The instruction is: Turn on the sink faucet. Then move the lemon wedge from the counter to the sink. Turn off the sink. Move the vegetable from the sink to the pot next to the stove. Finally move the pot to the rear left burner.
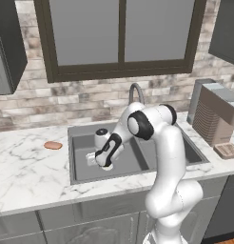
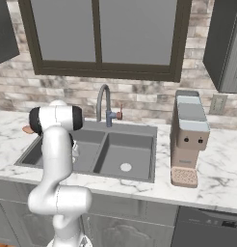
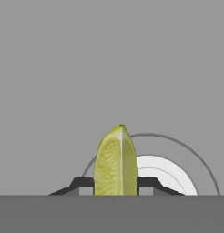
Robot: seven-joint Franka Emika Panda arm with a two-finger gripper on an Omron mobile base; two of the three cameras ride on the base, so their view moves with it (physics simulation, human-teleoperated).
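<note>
The yellow-green lemon wedge (image 3: 115, 164) stands upright between my gripper's (image 3: 115, 184) two dark fingertips (image 3: 82, 183), which press on both its sides. Behind it lie the dark grey sink floor (image 3: 109, 68) and a round white drain (image 3: 166, 175). From the left base camera my gripper (image 1: 105, 162) hangs low in the left bowl of the sink (image 1: 83, 147), with the arm bent down over the counter (image 1: 24, 167). The grey gooseneck faucet (image 1: 136, 90) (image 2: 103, 99) rises behind the basins. The pot and the stove are out of view.
A flat orange-brown oval (image 1: 53, 145) lies on the marble left of the sink. A tall coffee machine (image 1: 216, 116) (image 2: 189, 135) stands right of the sink. The right bowl (image 2: 125, 149) holds just its drain (image 2: 125, 167). Window and brick wall stand behind.
</note>
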